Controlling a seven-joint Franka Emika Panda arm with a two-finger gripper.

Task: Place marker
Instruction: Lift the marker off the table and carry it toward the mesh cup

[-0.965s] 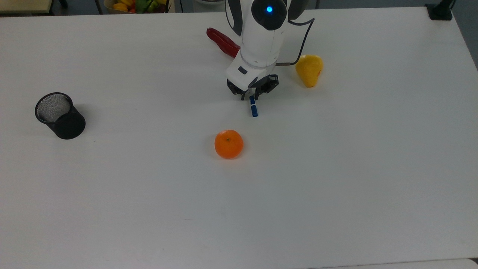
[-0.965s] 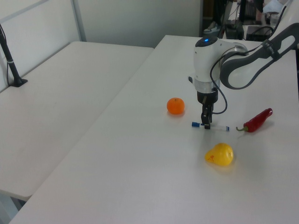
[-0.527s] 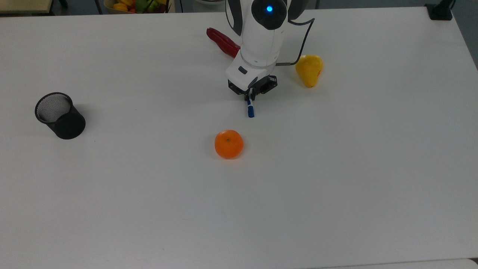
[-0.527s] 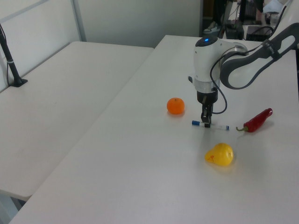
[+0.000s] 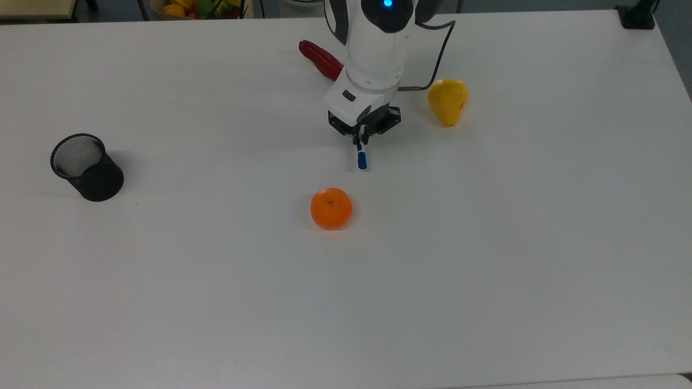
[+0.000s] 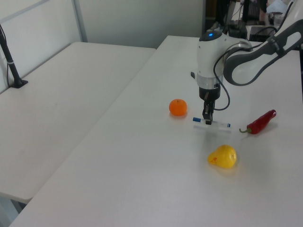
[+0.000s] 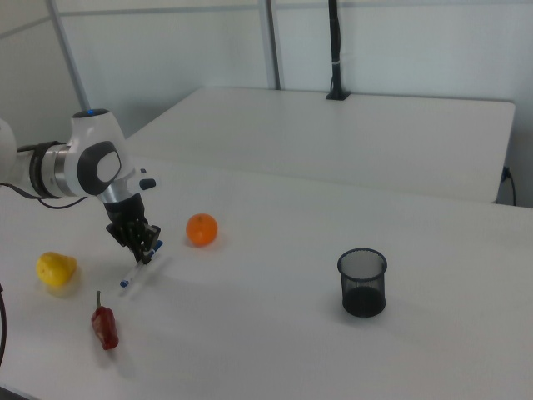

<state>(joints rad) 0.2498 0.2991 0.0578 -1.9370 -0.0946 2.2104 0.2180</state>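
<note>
The marker (image 5: 361, 160), a slim white pen with a blue cap, hangs level just above the white table (image 5: 486, 243), with its shadow under it. My gripper (image 5: 360, 138) points straight down and is shut on the marker's barrel. The blue cap sticks out towards the orange. In the left view the gripper (image 6: 207, 120) grips the marker (image 6: 218, 124) near its cap end. In the right view the marker (image 7: 132, 275) slants down from the gripper (image 7: 146, 253).
An orange (image 5: 331, 208) lies just in front of the marker. A yellow pear (image 5: 447, 101) is on the top view's right of the gripper, a red chilli (image 5: 321, 58) behind it. A black mesh cup (image 5: 86, 167) stands far on the top view's left.
The fingers have shut on the marker, which swung a little as they did. The gripper has then risen slightly, lifting the marker off the table.
</note>
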